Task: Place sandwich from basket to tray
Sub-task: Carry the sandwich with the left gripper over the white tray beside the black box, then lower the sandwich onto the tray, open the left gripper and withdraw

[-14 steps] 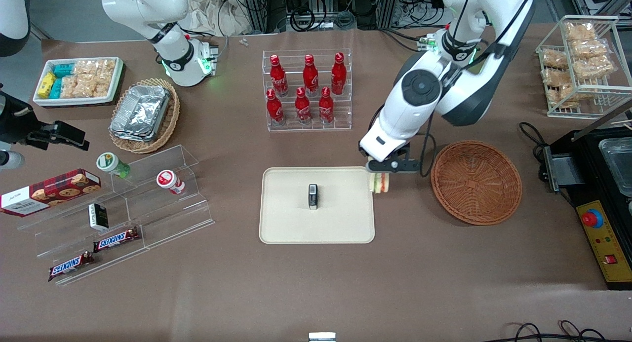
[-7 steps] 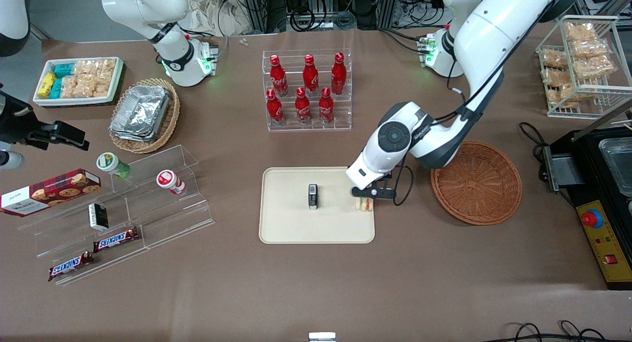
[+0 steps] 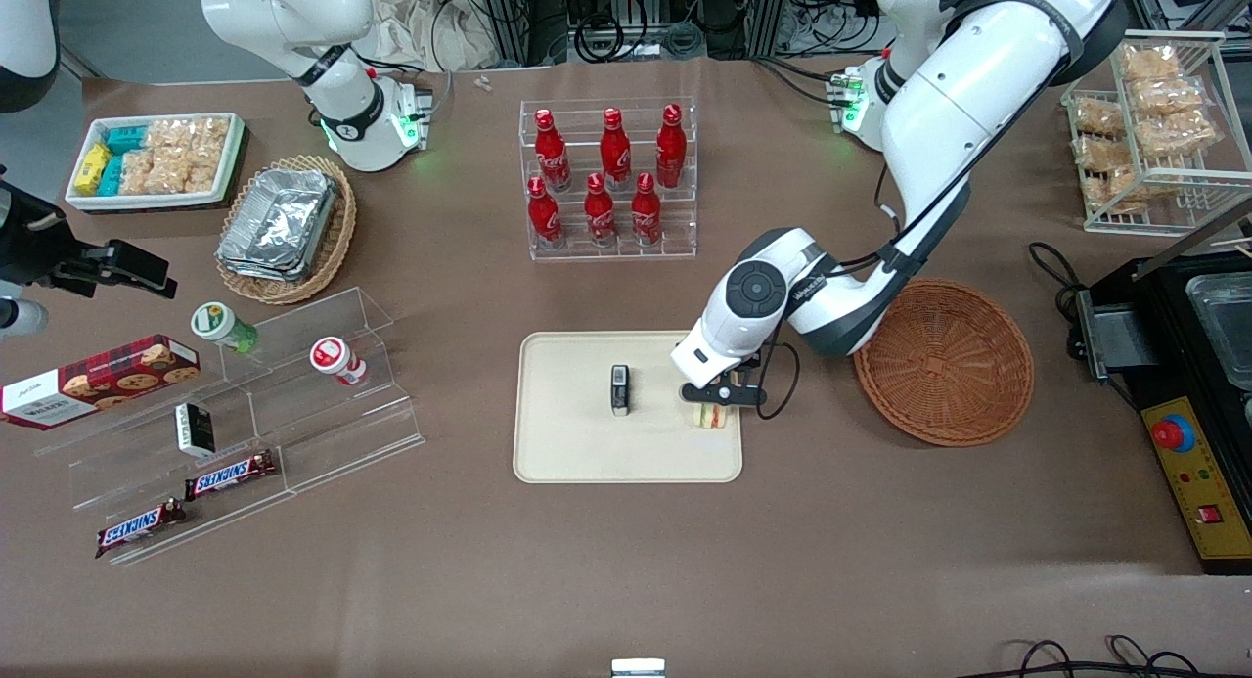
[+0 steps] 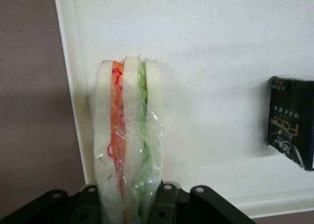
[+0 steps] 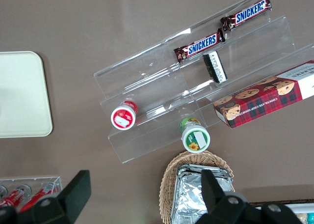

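My left gripper (image 3: pixel 712 404) hangs low over the cream tray (image 3: pixel 567 453), at the tray's edge nearest the basket, opening around the clear-wrapped sandwich (image 3: pixel 710 416). In the left wrist view the sandwich (image 4: pixel 128 135) stands on edge between the black fingers (image 4: pixel 167 204), white bread with red, orange and green layers, just inside the tray's rim (image 4: pixel 68 86). Whether the sandwich touches the tray floor I cannot tell. The reddish-brown basket (image 3: pixel 943 361) sits beside the tray, toward the working arm's end of the table, with nothing in it.
A small black packet (image 3: pixel 619 389) lies near the tray's middle, also visible as a black packet (image 4: pixel 290 121) in the wrist view. A rack of red bottles (image 3: pixel 608 179) stands farther from the camera than the tray. Acrylic shelves with snacks (image 3: pixel 245 404) lie toward the parked arm's end.
The gripper carried the sandwich from above the gap between basket and tray to over the tray's edge, coming nearer the camera and lower.
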